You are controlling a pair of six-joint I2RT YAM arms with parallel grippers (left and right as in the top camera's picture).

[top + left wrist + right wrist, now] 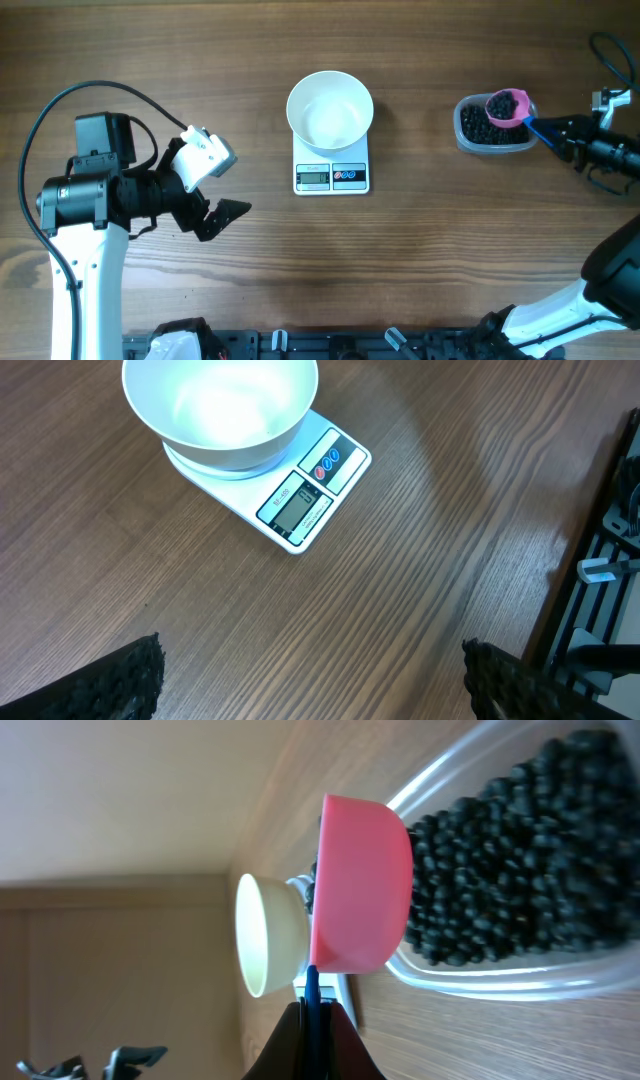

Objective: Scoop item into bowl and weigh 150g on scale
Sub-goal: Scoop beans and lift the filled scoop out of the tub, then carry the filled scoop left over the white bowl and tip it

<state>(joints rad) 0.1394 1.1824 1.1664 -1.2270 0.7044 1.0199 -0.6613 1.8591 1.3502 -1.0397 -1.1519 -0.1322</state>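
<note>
The white bowl (pixel 330 110) (pixel 220 410) stands empty on the white scale (pixel 332 176) (pixel 305 495) at the table's middle. A clear tub (pixel 470 138) (pixel 480 985) at the right holds the black beans (pixel 485 130) (pixel 500 860). Over the tub hangs a pink scoop (pixel 507 107) (pixel 360 885) with beans in its cup. My right gripper (pixel 560 135) (pixel 312 1015) is shut on the scoop's blue handle (pixel 312 990). Far to the left of the scale, my left gripper (pixel 215 215) (pixel 315 680) is open above bare wood, holding nothing.
A black rail (pixel 330 345) with clutter runs along the table's front edge and shows as a dark rack (pixel 610 560) in the left wrist view. Cables (pixel 615 50) loop at the far right behind the right arm.
</note>
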